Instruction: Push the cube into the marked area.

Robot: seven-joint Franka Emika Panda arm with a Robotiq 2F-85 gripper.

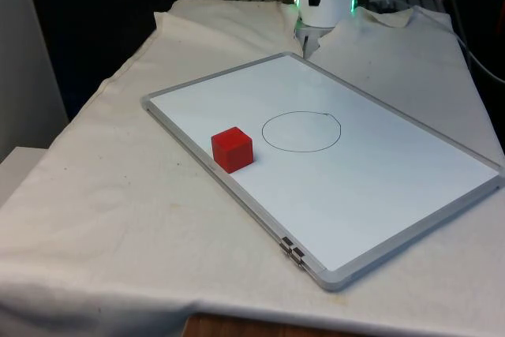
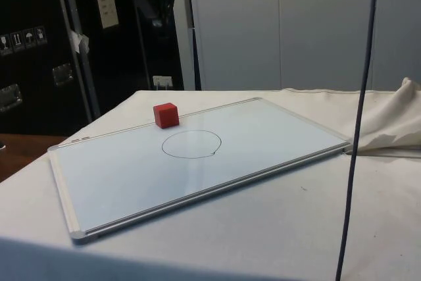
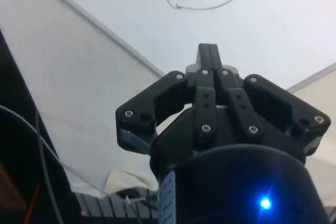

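In the front view, one red cube [image 1: 232, 148] sits on one whiteboard [image 1: 379, 187], just outside the one drawn circle [image 1: 301, 131], close to the board's edge at the view's left. The side view shows bare board all around the circle [image 2: 191, 143] opposite the cube [image 2: 166, 114]. In the wrist view, the gripper [image 3: 208, 55] hangs above the board's edge, fingers pressed together.

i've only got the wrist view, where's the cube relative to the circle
Observer: The red cube sits just outside the drawn circle, on the front view's left, near the whiteboard's edge.
Operator: is it touching the line
Observer: No, the side view shows bare board between cube and circle.
Operator: anything in the way
Observer: No, nothing else lies on the whiteboard.
Operator: end effector near it
Observer: No, the end effector is shut, beyond the board's far corner.
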